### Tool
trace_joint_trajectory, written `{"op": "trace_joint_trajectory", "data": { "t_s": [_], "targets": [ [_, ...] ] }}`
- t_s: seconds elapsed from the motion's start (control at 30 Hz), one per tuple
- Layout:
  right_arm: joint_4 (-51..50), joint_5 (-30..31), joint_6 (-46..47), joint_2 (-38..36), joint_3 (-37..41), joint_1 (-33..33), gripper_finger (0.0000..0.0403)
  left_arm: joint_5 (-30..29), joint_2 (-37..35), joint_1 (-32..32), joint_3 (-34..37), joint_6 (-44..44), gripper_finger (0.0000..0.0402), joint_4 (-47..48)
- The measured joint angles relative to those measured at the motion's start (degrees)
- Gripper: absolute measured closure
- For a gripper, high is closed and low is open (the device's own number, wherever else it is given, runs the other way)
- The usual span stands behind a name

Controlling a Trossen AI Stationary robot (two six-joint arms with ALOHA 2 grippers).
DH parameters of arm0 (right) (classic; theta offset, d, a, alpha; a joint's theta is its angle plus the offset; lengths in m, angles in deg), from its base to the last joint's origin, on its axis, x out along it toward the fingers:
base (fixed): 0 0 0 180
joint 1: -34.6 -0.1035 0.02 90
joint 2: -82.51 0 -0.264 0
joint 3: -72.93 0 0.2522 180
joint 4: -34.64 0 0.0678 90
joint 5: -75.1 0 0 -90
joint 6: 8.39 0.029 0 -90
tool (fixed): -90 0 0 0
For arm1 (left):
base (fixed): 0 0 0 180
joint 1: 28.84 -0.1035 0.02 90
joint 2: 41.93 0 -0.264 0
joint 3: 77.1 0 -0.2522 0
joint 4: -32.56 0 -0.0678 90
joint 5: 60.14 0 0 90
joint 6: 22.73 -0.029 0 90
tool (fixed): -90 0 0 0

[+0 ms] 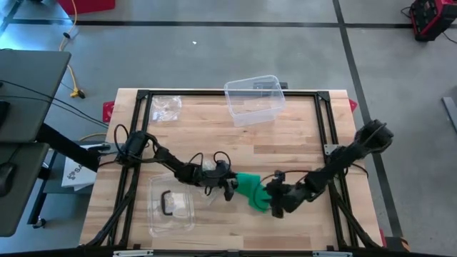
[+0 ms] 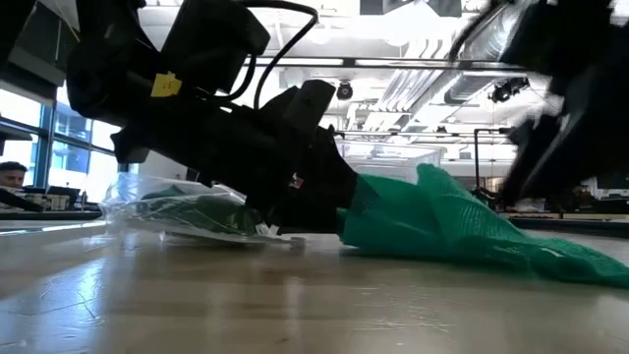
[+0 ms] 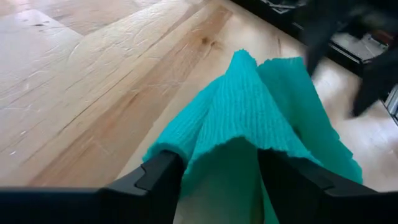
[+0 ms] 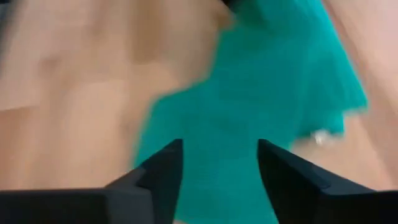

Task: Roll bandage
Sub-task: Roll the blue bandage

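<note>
Tub (image 1: 254, 100) empty, lid (image 1: 171, 205) holding black clip (image 1: 167, 203)

I'm looking down on a pale wooden table (image 1: 214, 121) with a black frame running along its edges. Lying on it I see a crumpled green bandage (image 1: 251, 190) near the front middle, a clear plastic tub (image 1: 253, 99) toward the far edge, a clear plastic bag (image 1: 165, 107) at the far left corner, and another clear bag (image 1: 170, 205) holding something dark at the front left. From table height the bandage (image 2: 462, 231) is bunched up at my left gripper, its end trailing on the boards.
</note>
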State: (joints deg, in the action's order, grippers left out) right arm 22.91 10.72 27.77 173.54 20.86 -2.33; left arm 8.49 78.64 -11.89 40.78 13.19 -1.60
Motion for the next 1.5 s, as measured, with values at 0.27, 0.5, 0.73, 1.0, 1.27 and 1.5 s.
{"op": "trace_joint_trajectory", "data": {
  "t_s": [0.27, 0.5, 0.73, 1.0, 1.27, 1.5],
  "targets": [
    [1.88, -1.18, 8.62, 11.98, -0.79, 1.21, 0.024, -0.31, 0.0, 0.11, 0.0, -1.56, 0.0201, 0.57],
    [-5.25, -3.08, 8.03, 6.2, -0.8, -5.02, 0.0387, 2.29, -0.15, -1.02, -0.05, -5.1, 0.0167, 4.35],
    [-14.66, -3.19, 9.95, -9.0, -0.63, -14.49, 0.0397, 8.93, -1.75, -2.38, 0.0, -15.75, 0.0129, 5.68],
    [-14.24, -2.78, 7.8, -17.8, -1.37, -23.15, 0.0401, 9.05, -6.23, -2.23, -0.02, -24.28, 0.0128, 8.0],
    [-14.27, -2.39, 9.91, -16.83, -1.68, -24.31, 0.0402, 6.91, -9.31, -2.3, -0.02, -17.48, 0.013, 5.89],
    [-15.82, 1.2, 3.62, -16.88, -5.98, -24.34, 0.0402, 3.59, -8.44, 0.52, -4.81, -15.09, 0.0135, 4.74]
  ]
}}
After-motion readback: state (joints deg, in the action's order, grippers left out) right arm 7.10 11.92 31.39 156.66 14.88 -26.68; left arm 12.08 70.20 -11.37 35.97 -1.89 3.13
